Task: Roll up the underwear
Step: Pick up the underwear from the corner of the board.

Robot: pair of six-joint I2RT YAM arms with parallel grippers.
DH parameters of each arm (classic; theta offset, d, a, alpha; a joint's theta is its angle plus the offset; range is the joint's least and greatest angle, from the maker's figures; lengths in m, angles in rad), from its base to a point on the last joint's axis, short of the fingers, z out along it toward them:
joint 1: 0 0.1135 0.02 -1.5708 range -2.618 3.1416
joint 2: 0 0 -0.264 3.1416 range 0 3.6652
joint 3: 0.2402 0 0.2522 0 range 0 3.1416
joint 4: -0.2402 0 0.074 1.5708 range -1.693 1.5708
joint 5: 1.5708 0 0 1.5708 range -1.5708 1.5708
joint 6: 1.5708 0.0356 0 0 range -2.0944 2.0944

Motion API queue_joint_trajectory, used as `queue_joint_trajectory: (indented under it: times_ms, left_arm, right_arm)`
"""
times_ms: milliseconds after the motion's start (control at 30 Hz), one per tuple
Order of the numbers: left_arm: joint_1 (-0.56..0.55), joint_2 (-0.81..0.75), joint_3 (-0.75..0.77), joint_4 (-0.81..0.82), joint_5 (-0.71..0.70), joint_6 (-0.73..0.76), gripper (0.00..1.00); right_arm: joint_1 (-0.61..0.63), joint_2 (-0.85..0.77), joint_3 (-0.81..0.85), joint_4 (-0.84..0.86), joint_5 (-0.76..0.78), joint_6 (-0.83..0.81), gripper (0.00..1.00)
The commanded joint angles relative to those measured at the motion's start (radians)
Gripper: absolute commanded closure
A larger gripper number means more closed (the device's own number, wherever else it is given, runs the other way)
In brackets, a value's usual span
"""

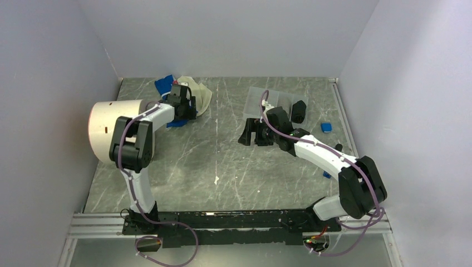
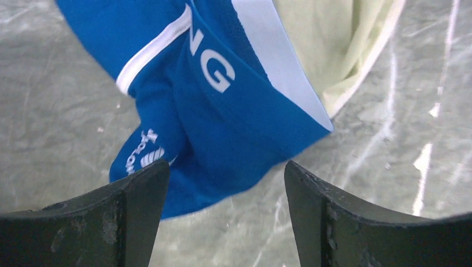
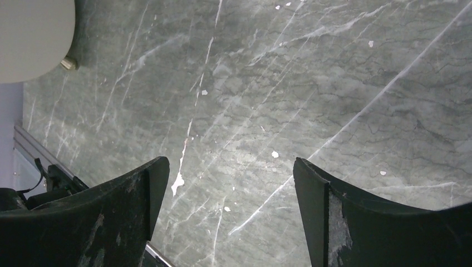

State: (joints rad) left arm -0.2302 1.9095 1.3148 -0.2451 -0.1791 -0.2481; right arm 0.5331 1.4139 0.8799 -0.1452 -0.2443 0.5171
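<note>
The blue underwear [image 2: 222, 105], royal blue with white edging and white letters, lies crumpled at the back left of the table [image 1: 165, 85]. The pale cream-yellow underwear [image 1: 201, 94] lies beside and partly under it, also in the left wrist view [image 2: 334, 39]. My left gripper [image 1: 188, 111] is open and hovers right over the blue garment's near edge [image 2: 225, 172], holding nothing. My right gripper [image 1: 251, 134] is open and empty over bare table right of centre [image 3: 228, 167].
A large white cylinder [image 1: 114, 129] lies on its side at the left by the left arm. A clear tray [image 1: 261, 100] and a black object [image 1: 299, 111] sit at the back right. Small blue blocks [image 1: 326, 127] lie near the right wall.
</note>
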Motion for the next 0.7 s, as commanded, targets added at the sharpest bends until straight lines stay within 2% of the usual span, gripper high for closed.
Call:
queue_joint_trajectory:
  times_ms: [0, 100, 167, 233, 267, 300, 400, 500, 600, 667]
  left_arm:
    - [-0.004, 0.074, 0.083, -0.007, 0.032, 0.084, 0.23]
    - [-0.012, 0.097, 0.126, -0.034, 0.033, 0.108, 0.35]
    - [-0.012, 0.1, 0.143, -0.04, 0.031, 0.12, 0.54]
    - [-0.012, 0.093, 0.165, -0.077, 0.021, 0.118, 0.82]
    - [-0.012, 0.084, 0.164, -0.08, 0.026, 0.121, 0.9]
    - [-0.012, 0.068, 0.161, -0.081, 0.033, 0.125, 0.94]
    - [-0.012, 0.001, 0.159, -0.102, 0.06, 0.122, 0.95]
    - [-0.013, -0.089, 0.159, -0.122, 0.146, 0.125, 0.95]
    - [-0.024, -0.186, 0.187, -0.178, 0.26, 0.114, 0.95]
    - [-0.066, -0.235, 0.194, -0.202, 0.397, 0.139, 0.95]
  right_arm:
    - [0.002, -0.029, 0.015, -0.001, 0.013, -0.023, 0.13]
    - [0.002, -0.031, 0.019, -0.01, 0.013, -0.03, 0.13]
    - [0.002, -0.035, 0.011, -0.003, 0.022, -0.026, 0.13]
    - [0.001, -0.032, 0.013, -0.003, 0.02, -0.025, 0.13]
    - [0.002, -0.03, 0.018, -0.005, 0.017, -0.023, 0.13]
    - [0.002, -0.028, 0.021, -0.005, 0.014, -0.022, 0.13]
    - [0.002, -0.032, 0.028, -0.004, 0.011, -0.019, 0.13]
    - [0.002, -0.044, 0.039, -0.018, 0.031, -0.024, 0.13]
    - [0.002, -0.065, 0.052, -0.033, 0.054, -0.024, 0.11]
    - [0.001, -0.084, 0.057, -0.037, 0.069, -0.019, 0.11]
